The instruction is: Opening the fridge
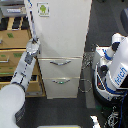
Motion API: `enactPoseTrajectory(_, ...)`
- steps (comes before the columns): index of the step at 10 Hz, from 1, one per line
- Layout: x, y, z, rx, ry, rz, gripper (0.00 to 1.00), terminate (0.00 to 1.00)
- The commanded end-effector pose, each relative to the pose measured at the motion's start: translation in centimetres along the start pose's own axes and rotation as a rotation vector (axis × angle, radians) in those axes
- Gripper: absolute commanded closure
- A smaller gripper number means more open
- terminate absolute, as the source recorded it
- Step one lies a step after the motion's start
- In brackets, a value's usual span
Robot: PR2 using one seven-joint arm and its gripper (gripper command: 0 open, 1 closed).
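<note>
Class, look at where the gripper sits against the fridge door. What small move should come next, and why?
Probably a gentle pull on the door handle. The gripper sits at the exterior view's left edge of the fridge upper door, which looks shut. Whether the gripper has closed on the handle cannot be told.

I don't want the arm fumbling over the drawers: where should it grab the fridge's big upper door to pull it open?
Probably the upper door's long vertical handle on the exterior view's left, where the pincer already sits. A long, narrow handle shows on its flat front; the two drawers have curved handles.
</note>
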Motion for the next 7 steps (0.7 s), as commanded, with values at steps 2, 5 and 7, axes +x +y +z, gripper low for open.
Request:
enactPoseTrajectory(2, -20.9, -13.0, 11.2, -0.021, -0.116, -0.402, 1.0, 0.0)
enactPoseTrajectory(5, -48.1, -23.7, 22.9, 0.005, -0.245, -0.646, 1.0, 0.0)
enactPoseTrajectory(7, -65.6, -28.4, 29.3, -0.043, -0.261, -0.745, 1.0, 0.0)
